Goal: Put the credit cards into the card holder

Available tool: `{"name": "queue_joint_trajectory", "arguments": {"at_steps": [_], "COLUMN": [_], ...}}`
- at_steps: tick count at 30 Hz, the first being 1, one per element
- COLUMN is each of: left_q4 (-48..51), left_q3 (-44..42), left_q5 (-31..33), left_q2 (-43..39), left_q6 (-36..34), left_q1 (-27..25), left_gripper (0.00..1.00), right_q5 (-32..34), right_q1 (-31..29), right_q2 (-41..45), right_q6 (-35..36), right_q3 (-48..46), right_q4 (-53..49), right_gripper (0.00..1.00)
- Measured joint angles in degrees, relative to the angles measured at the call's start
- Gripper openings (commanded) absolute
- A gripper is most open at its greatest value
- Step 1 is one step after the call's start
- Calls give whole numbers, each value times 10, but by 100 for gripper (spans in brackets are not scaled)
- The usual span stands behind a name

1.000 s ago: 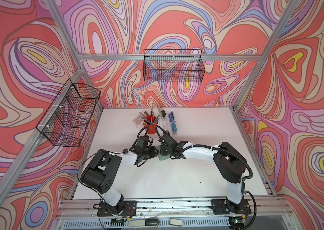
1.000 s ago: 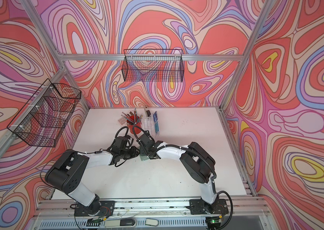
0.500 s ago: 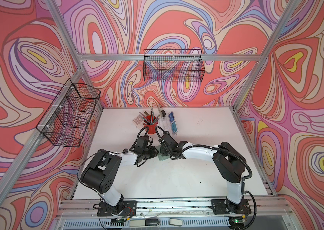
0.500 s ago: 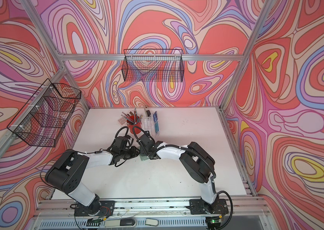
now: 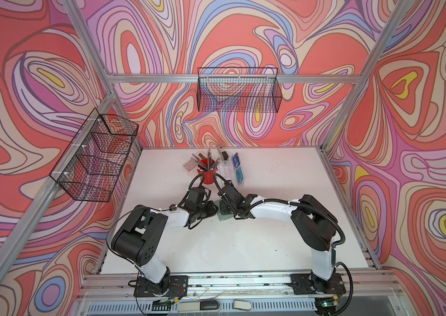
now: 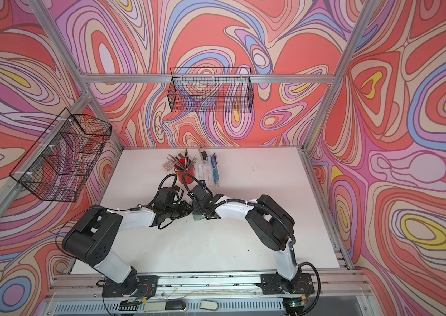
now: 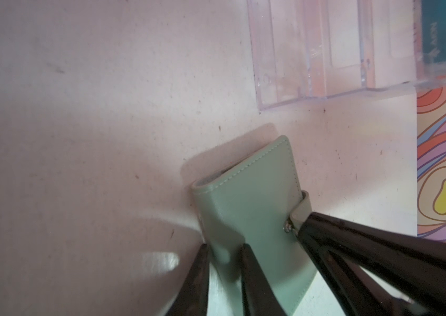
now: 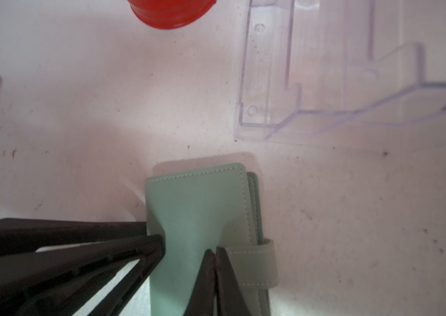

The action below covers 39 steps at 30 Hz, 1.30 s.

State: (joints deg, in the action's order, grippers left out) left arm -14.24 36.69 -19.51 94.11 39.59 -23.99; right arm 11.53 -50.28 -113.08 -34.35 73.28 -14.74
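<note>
1. Placement: the card holder [image 8: 197, 208] lies closed near the middle of the surface. The credit cards [image 5: 238, 172] sit in the clear stand [image 5: 223, 171] toward the far edge.
2. Grip: the left pincer [image 7: 224, 246] pinches the holder's spine edge.
3. Strap: the right pincer [image 8: 215, 250] is pressed together at the free end of the strap [image 8: 252, 262] (whether it truly nips it, I cannot tell).
4. Risk, as I judge it: a pull may slip off the thin strap.
5. Risk: if the snap resists and the spine grip gives, the whole holder could drag toward the stand or the red cup [image 8: 170, 13].

White arms [image 5: 178, 219], black joints [image 5: 137, 240], corrugated black cables [image 5: 276, 201].
</note>
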Motion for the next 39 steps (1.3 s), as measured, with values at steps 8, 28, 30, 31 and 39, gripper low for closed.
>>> {"name": "queue_joint_trajectory", "arguments": {"at_steps": [8, 28, 30, 31, 39], "left_q4": [0, 2, 3, 3, 4], "left_q3": [0, 0, 0, 0, 0], "left_q5": [0, 0, 0, 0, 0], "left_q2": [0, -1, -2, -2, -3], "left_q6": [0, 0, 0, 0, 0], "left_q1": [0, 0, 0, 0, 0], "left_gripper": [23, 21, 21, 21, 21], "right_q5": [1, 5, 5, 5, 6], "right_q1": [0, 0, 0, 0, 0], "right_q2": [-2, -8, -9, -10, -10], "right_q6": [0, -9, -9, -10, -17], "right_q3": [0, 0, 0, 0, -2], "right_q4": [2, 13, 15, 16, 23], "right_gripper": [0, 0, 0, 0, 0]}}
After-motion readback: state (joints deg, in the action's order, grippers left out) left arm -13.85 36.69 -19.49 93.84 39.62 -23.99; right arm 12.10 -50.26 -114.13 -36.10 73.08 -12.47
